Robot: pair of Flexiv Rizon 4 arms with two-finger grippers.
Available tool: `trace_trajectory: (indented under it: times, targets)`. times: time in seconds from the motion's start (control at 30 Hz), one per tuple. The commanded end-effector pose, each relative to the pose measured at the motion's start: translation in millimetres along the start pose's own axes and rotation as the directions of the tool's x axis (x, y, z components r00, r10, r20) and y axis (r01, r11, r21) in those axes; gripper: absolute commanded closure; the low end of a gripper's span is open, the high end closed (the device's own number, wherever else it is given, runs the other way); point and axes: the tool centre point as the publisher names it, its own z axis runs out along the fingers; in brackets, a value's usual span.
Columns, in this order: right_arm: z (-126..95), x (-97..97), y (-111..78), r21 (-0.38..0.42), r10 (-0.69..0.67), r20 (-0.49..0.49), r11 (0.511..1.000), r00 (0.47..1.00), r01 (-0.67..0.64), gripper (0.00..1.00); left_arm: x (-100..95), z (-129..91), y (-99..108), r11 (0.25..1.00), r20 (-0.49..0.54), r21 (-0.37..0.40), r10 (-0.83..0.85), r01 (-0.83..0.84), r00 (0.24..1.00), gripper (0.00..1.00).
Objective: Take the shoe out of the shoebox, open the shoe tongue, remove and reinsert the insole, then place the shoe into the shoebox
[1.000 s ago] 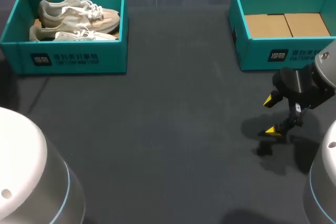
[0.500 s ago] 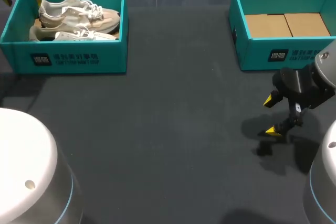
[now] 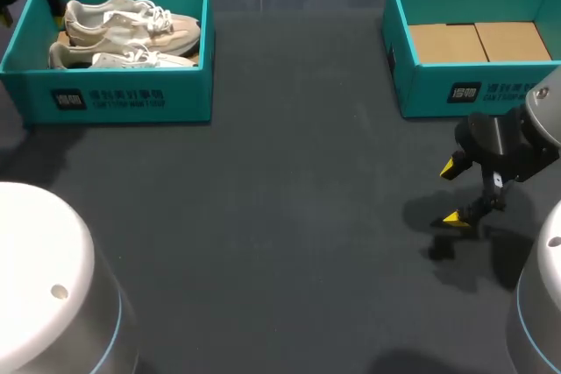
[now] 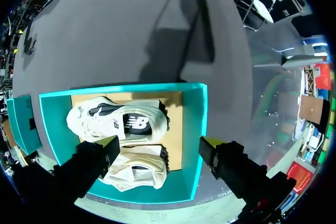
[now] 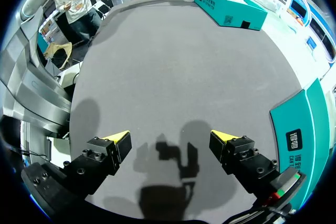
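Where my left arm comes in at the far corner, the left gripper (image 4: 160, 148) hangs above the left shoebox (image 3: 123, 98). Its two fingers are spread wide and hold nothing. One yellow tip is over the shoes (image 3: 131, 28) and the other is just past the box's end wall. The two pale shoes lie next to each other inside that box. Across the dark table (image 3: 280, 216), well apart, stands a second blue-green shoebox (image 3: 473, 89) with brown card on its floor. Near its front, the right gripper (image 3: 451, 192) hangs low over the table, fingers wide apart, with nothing between them.
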Motion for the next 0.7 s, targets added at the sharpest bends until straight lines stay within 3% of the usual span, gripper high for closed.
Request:
trace_trajectory:
  times: [0.03,0.4,0.7]
  targets:
    - [0.1,1.1,0.3,0.003,0.001,0.002,1.0,1.0,-0.001,0.0,1.9,22.6,3.3,0.999,0.006,-0.053,0.006,-0.006,1.0,0.0]
    - [0.1,1.1,0.3,0.003,0.001,0.002,1.0,1.0,-0.001,0.0,11.5,47.5,10.2,0.999,0.033,-0.033,0.005,-0.004,0.999,0.0]
    - [0.1,1.1,0.3,0.003,0.001,0.002,1.0,1.0,-0.001,0.0,3.3,70.1,12.1,1.0,0.033,0.006,0.024,-0.024,0.999,0.0]
